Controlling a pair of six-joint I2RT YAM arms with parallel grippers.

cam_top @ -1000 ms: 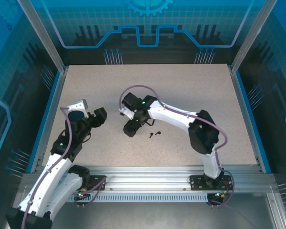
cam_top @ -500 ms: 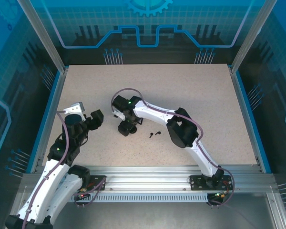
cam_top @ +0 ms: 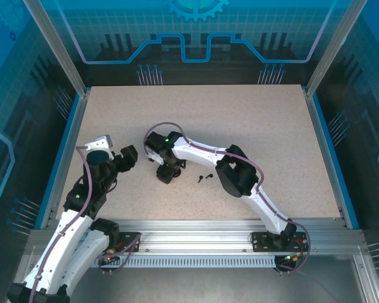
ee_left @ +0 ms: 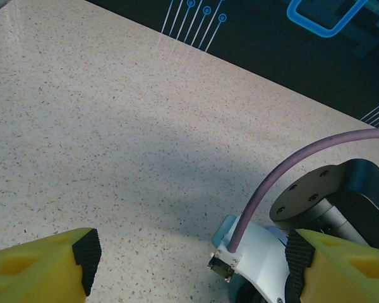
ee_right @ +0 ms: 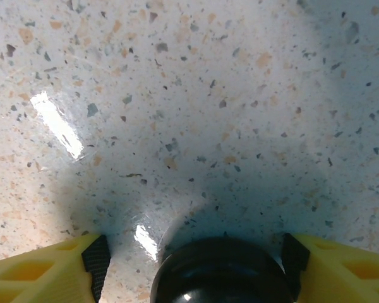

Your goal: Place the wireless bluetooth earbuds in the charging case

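table (cam_top: 252,120): beige, speckled | back panel (cam_top: 259,31): blue circuit pattern, possibly glass

This is a robotics lab, a closed test cell rather than a home or a shop. A speckled table (cam_top: 240,120) stands boxed in by aluminium posts (cam_top: 54,47) and see-through blue panels (cam_top: 341,44) printed with circuit traces and a gear emblem (cam_top: 198,7). Two white, black-jointed robot arms, the left arm (cam_top: 82,202) and the right arm (cam_top: 196,150), are bolted to a slotted aluminium rail (cam_top: 196,243) along the near edge. Purple cables (cam_top: 161,123) loop off them, small green lights (cam_top: 166,140) glow on their links, and loose wiring hangs at the base plates (cam_top: 117,249).
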